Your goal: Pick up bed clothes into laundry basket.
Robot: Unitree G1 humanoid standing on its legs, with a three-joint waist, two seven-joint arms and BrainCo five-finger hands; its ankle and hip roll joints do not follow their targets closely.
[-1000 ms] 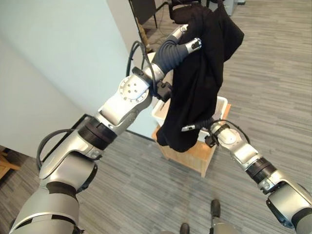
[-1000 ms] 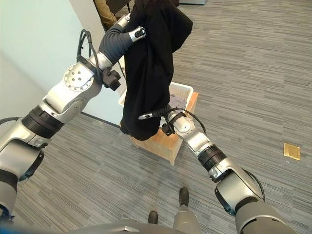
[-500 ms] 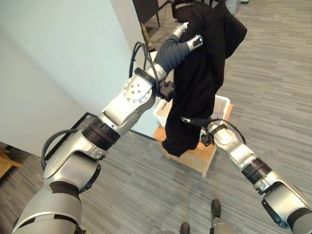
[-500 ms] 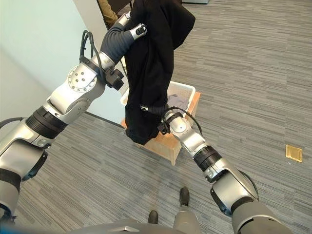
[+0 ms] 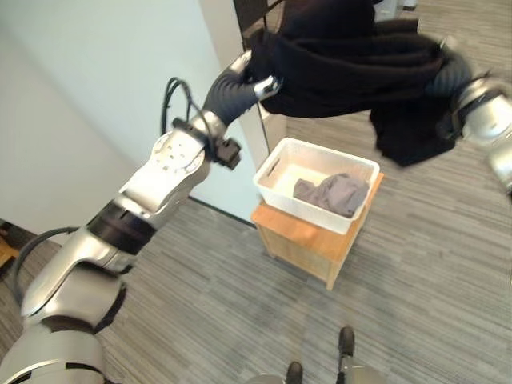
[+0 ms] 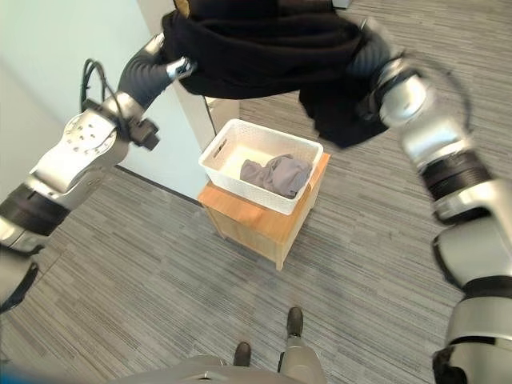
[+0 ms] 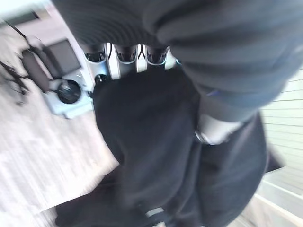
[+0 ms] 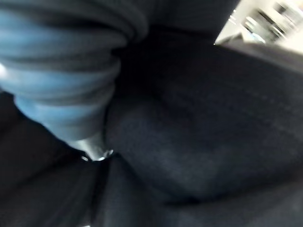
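Transport was the step in hand: the black garment (image 5: 352, 68) hung stretched between both raised hands, high above the white laundry basket (image 5: 276, 164), which sat on a small wooden table (image 5: 280, 228) with a grey garment (image 5: 332, 194) already inside. The left hand (image 5: 264, 84) had its fingers curled into one end; the right hand (image 6: 376, 72) was buried in cloth, so its grip could not be told. Next, lowering over the basket and letting go seemed called for. The cloth looked thick, limp and bunched.

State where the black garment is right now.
In the eye views the black garment is held up in the air, stretched between the left robot hand and the right arm, above and behind the white laundry basket.
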